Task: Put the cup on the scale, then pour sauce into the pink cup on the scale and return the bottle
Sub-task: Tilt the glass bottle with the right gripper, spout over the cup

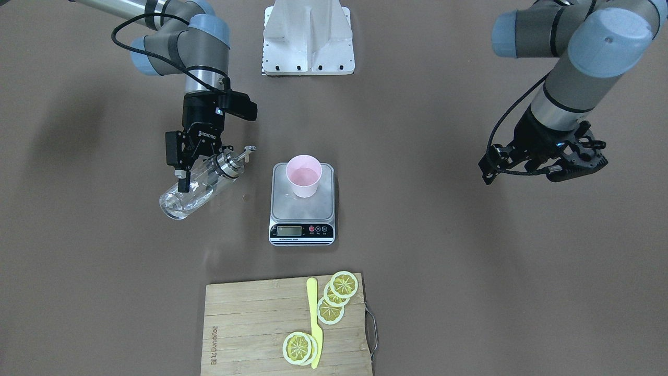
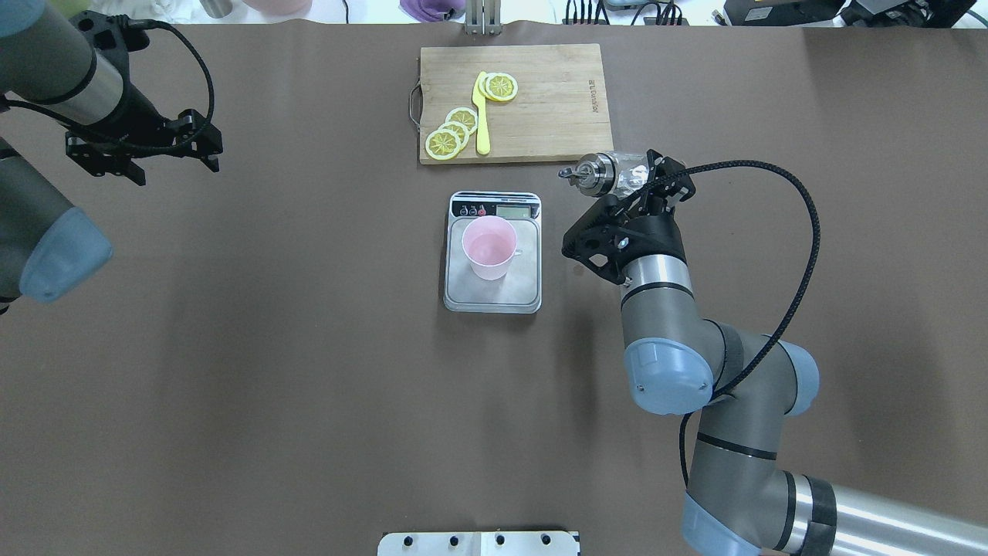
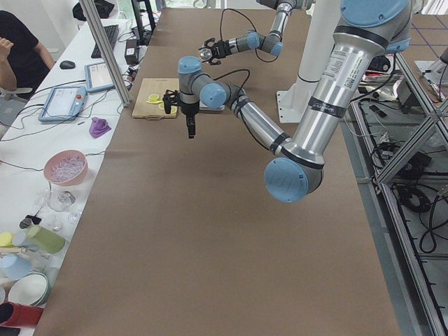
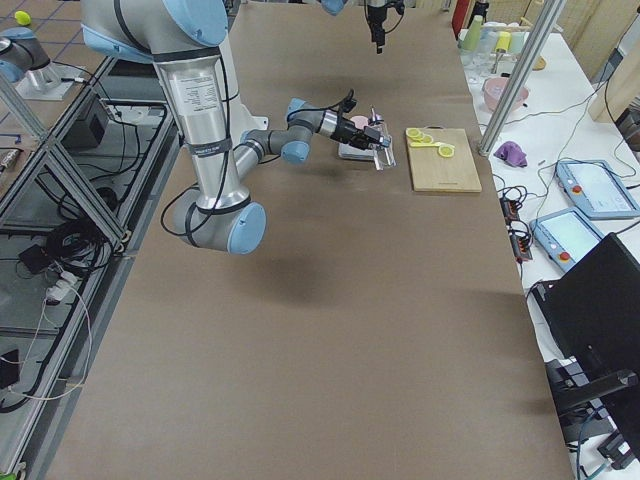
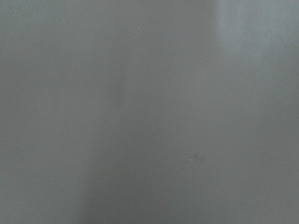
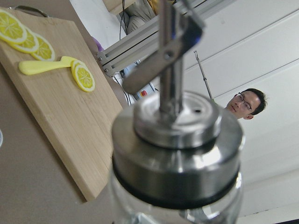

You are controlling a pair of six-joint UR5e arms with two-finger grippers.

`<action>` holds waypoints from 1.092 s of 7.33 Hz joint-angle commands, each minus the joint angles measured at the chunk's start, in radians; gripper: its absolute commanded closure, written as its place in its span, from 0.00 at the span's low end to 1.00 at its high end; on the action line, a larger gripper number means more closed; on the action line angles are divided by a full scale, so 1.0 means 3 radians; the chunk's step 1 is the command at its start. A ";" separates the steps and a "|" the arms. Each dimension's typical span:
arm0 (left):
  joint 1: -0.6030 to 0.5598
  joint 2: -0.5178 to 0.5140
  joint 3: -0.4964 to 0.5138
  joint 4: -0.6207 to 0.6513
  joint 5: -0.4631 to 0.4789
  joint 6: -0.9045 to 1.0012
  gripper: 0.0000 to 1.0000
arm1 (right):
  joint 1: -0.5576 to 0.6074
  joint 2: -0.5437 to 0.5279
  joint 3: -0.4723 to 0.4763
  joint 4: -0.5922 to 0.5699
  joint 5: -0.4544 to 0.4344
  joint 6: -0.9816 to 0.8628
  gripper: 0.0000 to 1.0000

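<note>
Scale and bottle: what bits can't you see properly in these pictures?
Flat grey steel kitchen scale: the numbers on its display are too small to read in the front-facing and overhead views.
Slim clear glass bottle: in the overhead view the right gripper covers most of it. The right wrist view's bottom edge cuts off all but a strip of the glass below the metal cap.
Small pale pink plastic cup: whether sauce is inside is unclear.
Left wrist view: only grey blur.
</note>
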 commanded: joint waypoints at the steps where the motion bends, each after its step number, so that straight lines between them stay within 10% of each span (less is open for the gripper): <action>1: -0.0020 0.0031 0.0008 -0.0003 -0.0008 0.0048 0.02 | -0.0098 0.0014 -0.0143 -0.0128 -0.0364 -0.0184 1.00; 8: -0.0020 0.0051 0.0044 -0.0008 -0.0003 0.0048 0.02 | -0.0288 0.0249 -0.0441 -0.0445 -0.0933 -0.0190 1.00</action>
